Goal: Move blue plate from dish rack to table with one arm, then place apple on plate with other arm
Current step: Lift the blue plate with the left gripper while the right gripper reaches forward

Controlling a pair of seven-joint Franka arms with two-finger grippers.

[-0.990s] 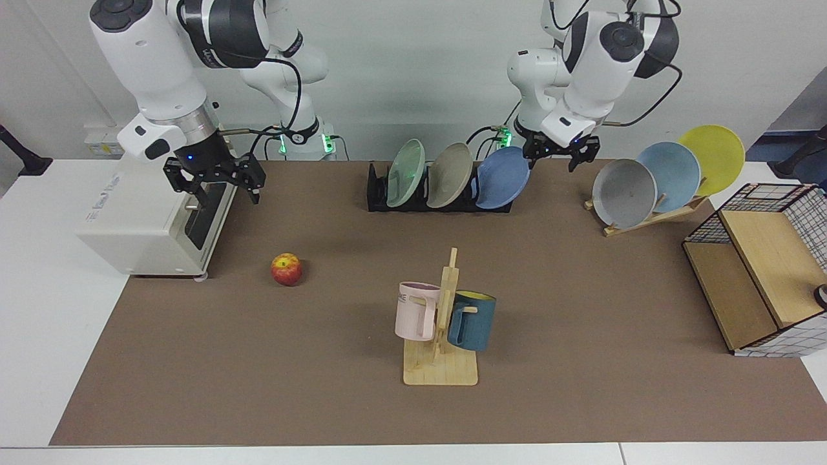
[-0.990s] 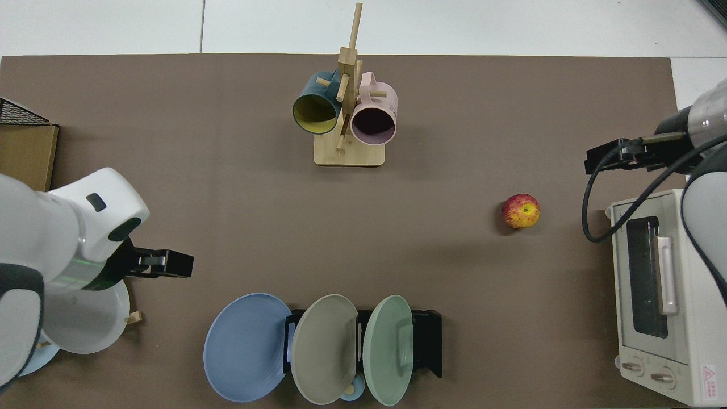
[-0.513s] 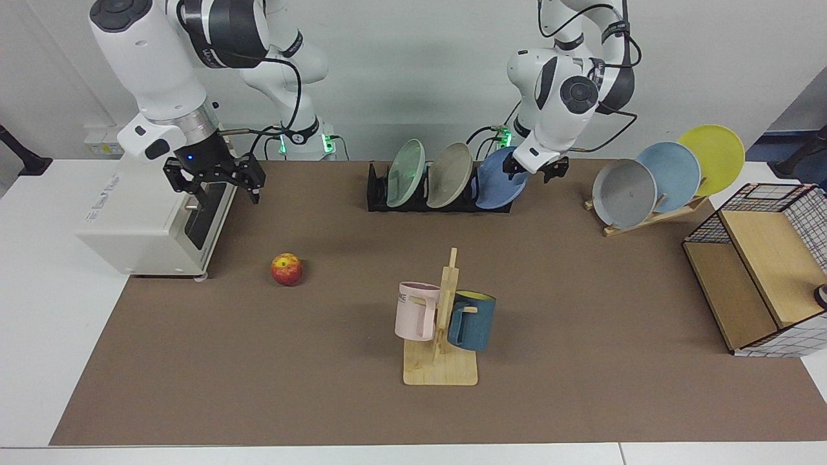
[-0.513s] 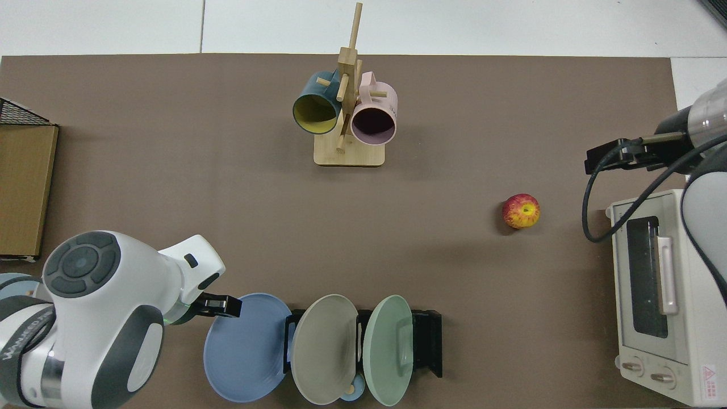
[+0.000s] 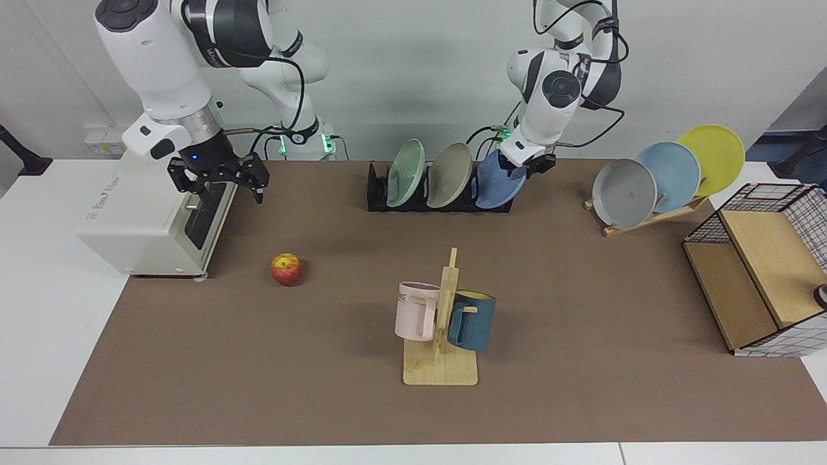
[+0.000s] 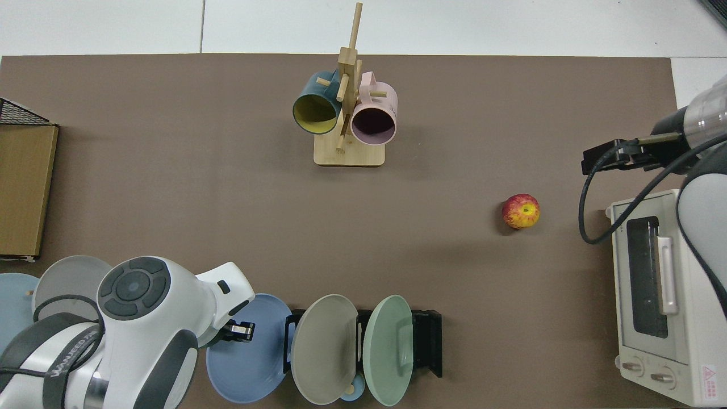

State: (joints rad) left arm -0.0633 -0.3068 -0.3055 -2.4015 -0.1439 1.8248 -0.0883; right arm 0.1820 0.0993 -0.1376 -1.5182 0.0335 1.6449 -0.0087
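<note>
The bench (image 5: 581,290) is a broad brown mat. At its back stands the black dish rack (image 5: 378,194), with the blue plate (image 5: 497,187) in its end slot. The left tool (image 5: 528,165) is at that plate's upper rim; whether it has clenched I cannot tell. Near the toaster oven (image 5: 136,219), the right tool (image 5: 219,177) waits released, above and beyond the apple (image 5: 286,269). Judging by this, the plate-fetching step is in hand: next comes a firm pinch, then a lift clear of the dividers.
</note>
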